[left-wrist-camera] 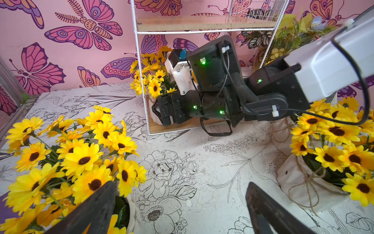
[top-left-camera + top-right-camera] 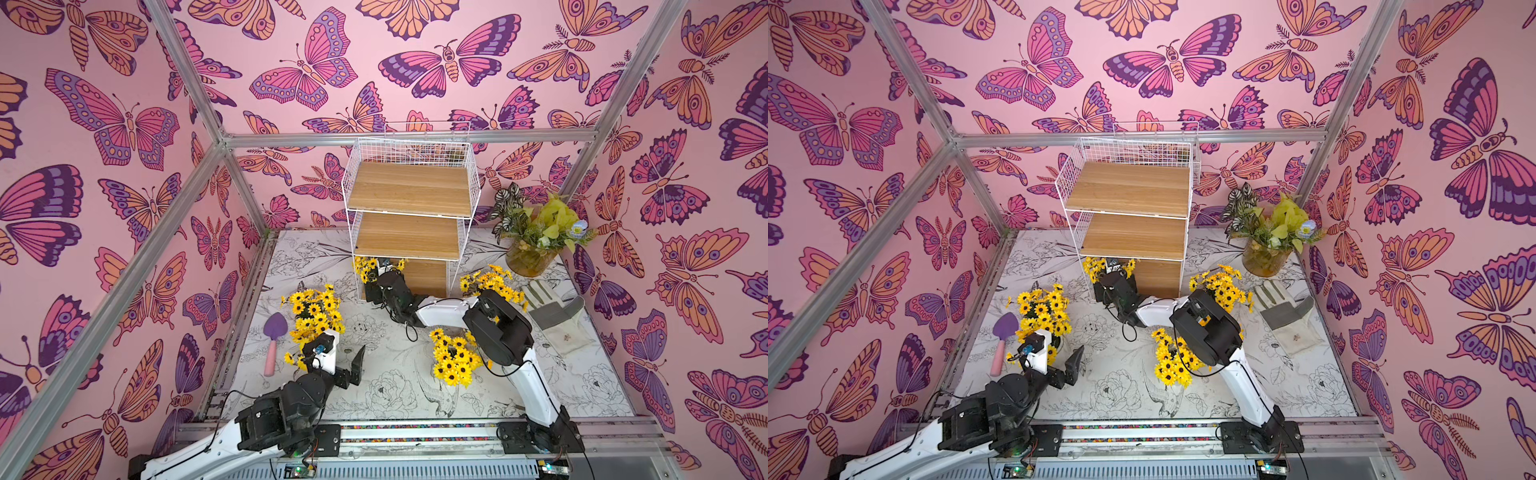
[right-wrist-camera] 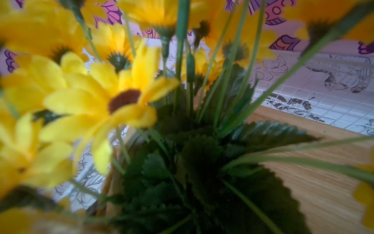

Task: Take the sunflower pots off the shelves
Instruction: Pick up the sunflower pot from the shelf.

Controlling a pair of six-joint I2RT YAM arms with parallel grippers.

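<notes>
The shelves (image 2: 411, 187) (image 2: 1129, 189) stand at the back; their top and middle boards are bare. One of the sunflower pots (image 2: 365, 266) (image 1: 151, 81) sits on the bottom board at its left end. My right gripper (image 2: 374, 291) (image 1: 156, 111) reaches in against that pot's white body; in the right wrist view, blooms (image 3: 121, 97) and leaves hide the jaws. Other sunflower pots stand on the table: left (image 2: 313, 311), centre (image 2: 453, 357) and right (image 2: 494, 282). My left gripper (image 2: 343, 361) (image 1: 180, 202) is open over the table, one finger against the left bunch (image 1: 70, 158).
A purple trowel with a pink handle (image 2: 272, 345) lies at the left edge. A grey-and-white glove (image 2: 552, 311) lies at the right. An amber vase of patterned leaves (image 2: 532, 245) stands back right. Aluminium frame posts and butterfly walls close in the table.
</notes>
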